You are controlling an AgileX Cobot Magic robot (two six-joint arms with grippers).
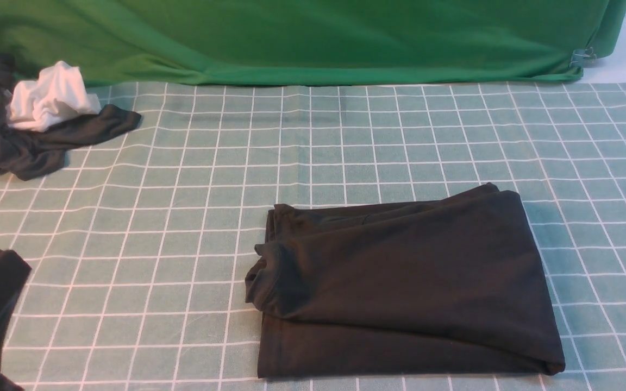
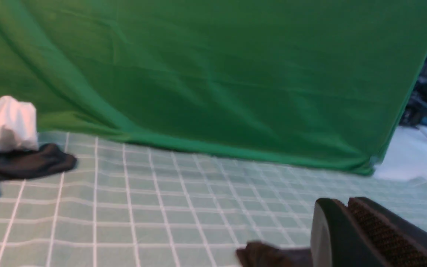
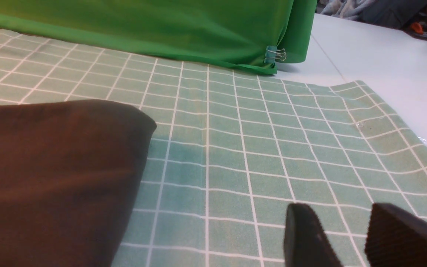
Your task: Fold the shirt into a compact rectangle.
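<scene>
Left hand [image 2: 350, 230] pressed together, right hand [image 3: 347, 237] apart, both empty.
Green backdrop [image 1: 302, 38] behind checked surface [image 1: 155, 217]; shirt [image 1: 400, 288] lies folded in a rough rectangle right of centre; grey garment [image 1: 25, 146] with white cloth [image 1: 47, 100] far left.

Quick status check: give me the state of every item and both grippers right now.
shirt: folded into a rough rectangle, lying flat, not held
dark grey garment: crumpled at the far left
white cloth: bunched on the grey garment
left gripper: shut, empty
right gripper: open, empty, beside the shirt
binder clip: clamped on the green backdrop
</scene>
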